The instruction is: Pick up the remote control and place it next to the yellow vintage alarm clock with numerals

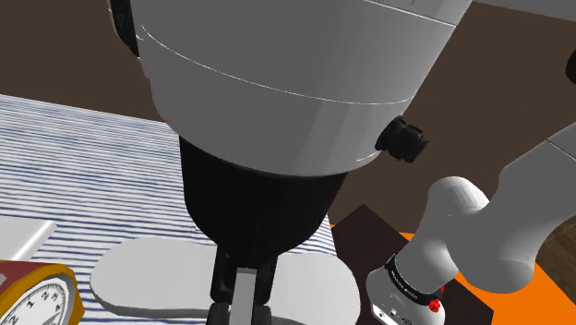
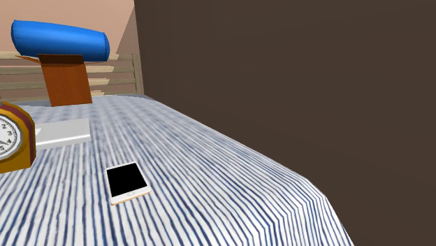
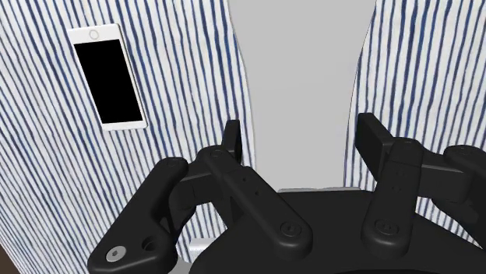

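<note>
The remote control [image 3: 304, 62] is drawn as a plain grey, long, rounded slab seen against the blue-and-white striped cover [image 3: 47, 194]. My black gripper [image 3: 304, 136] is open over the remote control, one finger clear of each long side near its middle. In the shoulder view the gripper [image 1: 242, 295] comes straight down onto the remote control [image 1: 148, 272], under the arm's bulk. Whether the remote is off the cover I cannot tell. The yellow alarm clock [image 1: 32, 300], white-faced with numerals, stands at that view's lower left, apart from the remote. In the second exterior view the clock [image 2: 10, 136] stands at the left edge.
A white phone [image 3: 109, 75] with a black screen lies flat beside the remote; the phone [image 2: 128, 183] is also near the clock. A flat white slab [image 2: 61, 133] lies behind the clock. A blue cylinder [image 2: 63, 40] on a brown block stands at the far end. The striped cover's edge [image 2: 307, 189] drops off towards a dark wall.
</note>
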### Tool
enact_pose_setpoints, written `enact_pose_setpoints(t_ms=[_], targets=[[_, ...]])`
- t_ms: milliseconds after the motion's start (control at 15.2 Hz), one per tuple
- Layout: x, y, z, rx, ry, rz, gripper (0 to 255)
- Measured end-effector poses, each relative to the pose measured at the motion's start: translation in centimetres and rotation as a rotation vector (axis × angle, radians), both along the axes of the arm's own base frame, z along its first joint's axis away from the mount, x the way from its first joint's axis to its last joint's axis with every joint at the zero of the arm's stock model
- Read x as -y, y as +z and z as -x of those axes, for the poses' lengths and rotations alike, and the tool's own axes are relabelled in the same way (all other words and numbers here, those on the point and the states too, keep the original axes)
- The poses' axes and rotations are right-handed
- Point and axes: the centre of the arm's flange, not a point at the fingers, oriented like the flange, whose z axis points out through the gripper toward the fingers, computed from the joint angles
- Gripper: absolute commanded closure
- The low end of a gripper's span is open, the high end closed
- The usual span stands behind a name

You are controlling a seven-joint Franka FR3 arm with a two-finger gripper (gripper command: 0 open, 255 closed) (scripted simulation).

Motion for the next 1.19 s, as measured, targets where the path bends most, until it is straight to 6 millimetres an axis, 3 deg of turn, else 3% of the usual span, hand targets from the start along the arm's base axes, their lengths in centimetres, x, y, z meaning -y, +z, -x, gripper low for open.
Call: enact_pose_setpoints(t_ms=[1188], targets=[[-0.3,-9.2,0.4,0.0,-0.001,0.0,255]])
